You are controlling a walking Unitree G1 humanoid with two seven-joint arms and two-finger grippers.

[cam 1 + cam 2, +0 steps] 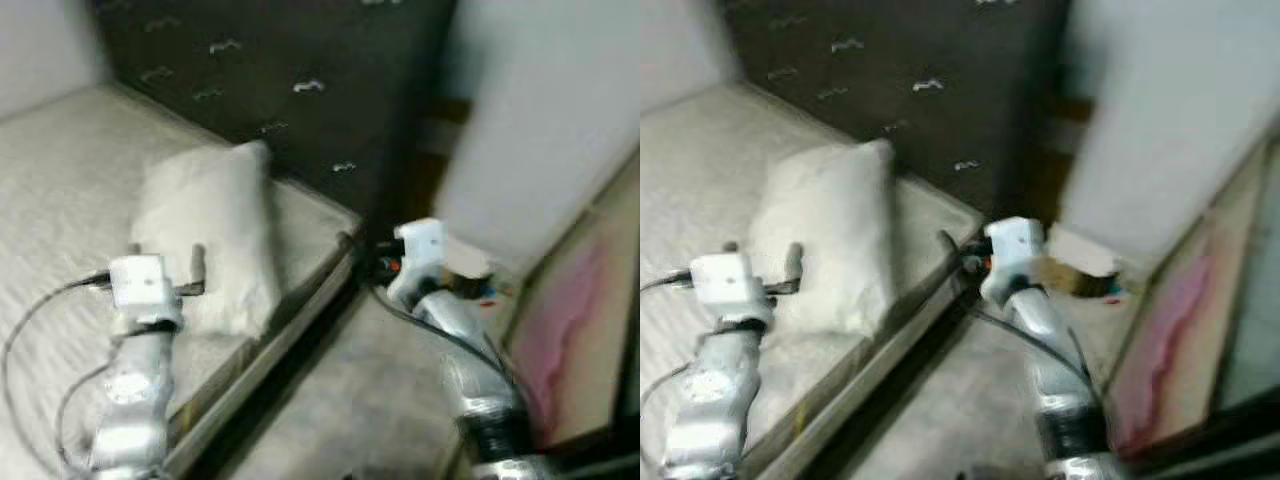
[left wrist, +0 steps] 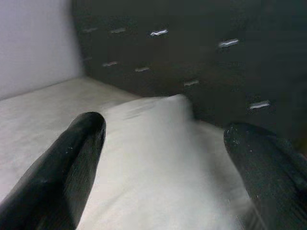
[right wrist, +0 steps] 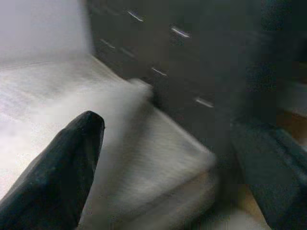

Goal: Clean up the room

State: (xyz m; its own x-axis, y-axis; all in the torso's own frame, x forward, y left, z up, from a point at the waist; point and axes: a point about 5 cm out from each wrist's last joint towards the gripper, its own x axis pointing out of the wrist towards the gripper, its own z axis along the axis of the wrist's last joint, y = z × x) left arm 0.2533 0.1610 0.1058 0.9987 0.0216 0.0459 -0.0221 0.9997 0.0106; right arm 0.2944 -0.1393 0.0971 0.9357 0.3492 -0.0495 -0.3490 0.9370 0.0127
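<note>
A white pillow [image 1: 215,230] lies on the bare mattress [image 1: 60,170] close to the dark tufted headboard [image 1: 290,70]. My left gripper [image 1: 167,258] hovers over the pillow's near end, open with nothing between its fingers; in the left wrist view the pillow [image 2: 158,167] spreads out between the two black fingers [image 2: 72,158]. My right gripper [image 1: 368,255] is held out beside the mattress corner by the headboard, also open and empty. The right wrist view looks along the mattress edge [image 3: 158,158] toward the headboard. All views are blurred.
Grey floor [image 1: 370,400] runs between the bed and a light wall [image 1: 540,120] on the right. A panel with a pink patch [image 1: 570,320] leans low against that wall. Small objects [image 1: 470,272] lie on the floor behind my right wrist.
</note>
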